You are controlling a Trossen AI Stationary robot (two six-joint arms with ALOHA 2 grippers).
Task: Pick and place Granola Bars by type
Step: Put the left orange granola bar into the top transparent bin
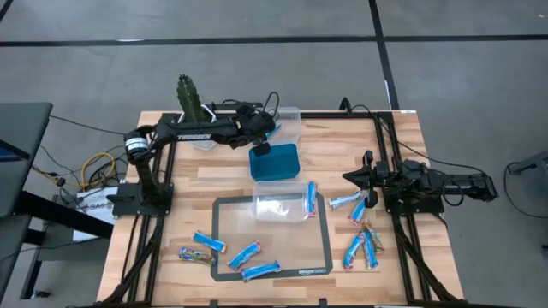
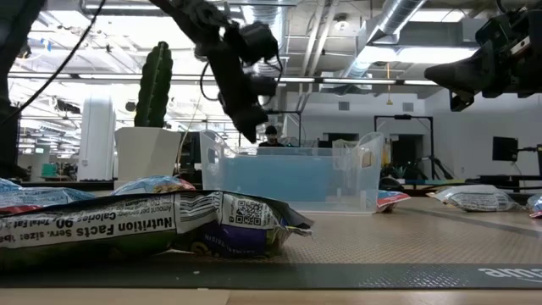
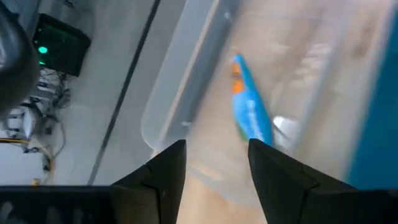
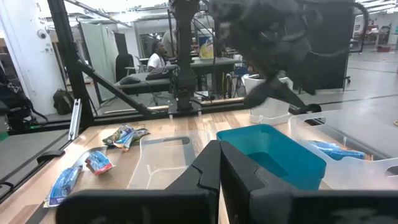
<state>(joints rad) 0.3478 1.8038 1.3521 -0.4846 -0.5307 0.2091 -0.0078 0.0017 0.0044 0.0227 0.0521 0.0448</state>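
Note:
Several granola bars in shiny blue wrappers lie on the table: one group (image 1: 244, 253) at the near left on and beside the grey mat, another group (image 1: 360, 239) at the right. One blue bar (image 3: 252, 115) lies inside the clear container (image 1: 289, 124) at the far side. My left gripper (image 3: 216, 146) hovers open and empty above that container, beside the teal container (image 1: 276, 162); it also shows in the high view (image 1: 264, 144). My right gripper (image 1: 349, 177) waits shut and empty at the right, its fingers together in the right wrist view (image 4: 221, 155).
A second clear container (image 1: 278, 205) stands on the grey mat (image 1: 224, 257), with a blue bar (image 1: 311, 198) at its right side. A potted cactus (image 1: 188, 98) stands at the far left. A white-and-purple-wrapped bar (image 2: 127, 224) lies close to the low camera.

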